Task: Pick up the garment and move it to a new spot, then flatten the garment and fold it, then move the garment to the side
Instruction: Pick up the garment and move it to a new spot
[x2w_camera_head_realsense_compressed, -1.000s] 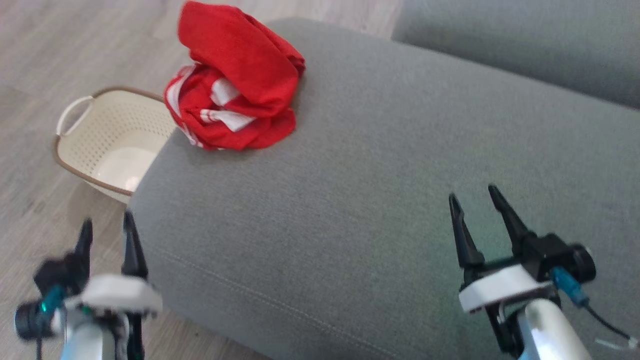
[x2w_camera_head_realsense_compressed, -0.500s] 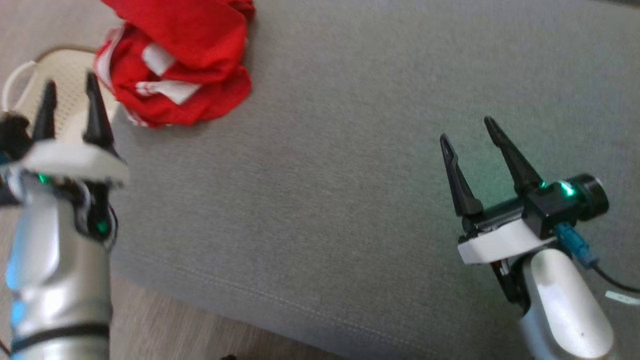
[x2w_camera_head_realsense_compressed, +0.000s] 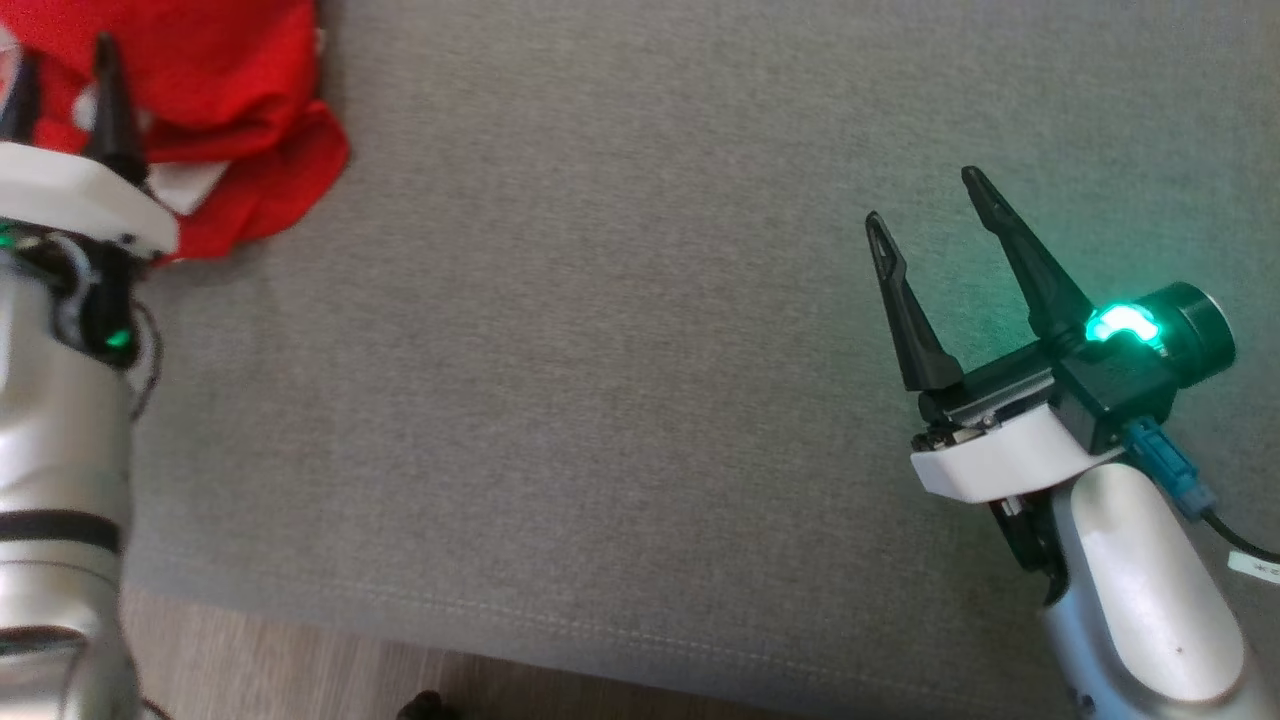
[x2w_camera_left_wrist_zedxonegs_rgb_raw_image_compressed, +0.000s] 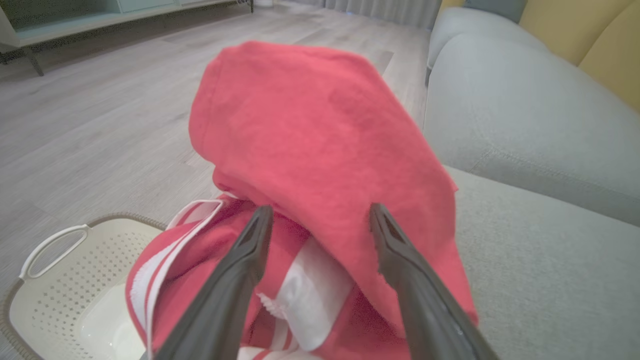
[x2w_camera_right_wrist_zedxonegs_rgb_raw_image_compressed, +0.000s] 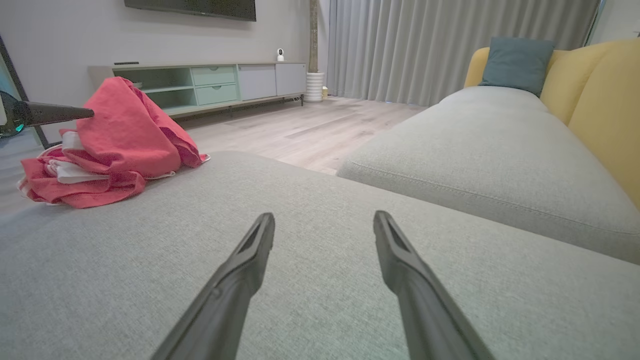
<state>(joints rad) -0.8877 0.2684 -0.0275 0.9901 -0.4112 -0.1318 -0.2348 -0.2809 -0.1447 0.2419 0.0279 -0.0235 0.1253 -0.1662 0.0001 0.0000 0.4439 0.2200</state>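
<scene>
Left gripper (x2w_camera_left_wrist_zedxonegs_rgb_raw_image_compressed: 321, 214) fingers spread wide, nothing between them. Garment (x2w_camera_left_wrist_zedxonegs_rgb_raw_image_compressed: 310, 125) dead ahead of it, crumpled red heap, white trim showing under the tips. Tips right at the heap; contact can't be told. Heap sits on grey seat cushion (x2w_camera_head_realsense_compressed: 600, 350) at its edge. Cream perforated basket (x2w_camera_left_wrist_zedxonegs_rgb_raw_image_compressed: 50, 280) on floor, low and left of left gripper. Right gripper (x2w_camera_right_wrist_zedxonegs_rgb_raw_image_compressed: 324, 220) also wide, empty, low over bare cushion. Garment well apart from it, ahead and left.

Grey sofa (x2w_camera_right_wrist_zedxonegs_rgb_raw_image_compressed: 480, 150), pale wood floor (x2w_camera_right_wrist_zedxonegs_rgb_raw_image_compressed: 300, 130), grey curtains (x2w_camera_right_wrist_zedxonegs_rgb_raw_image_compressed: 450, 45).
</scene>
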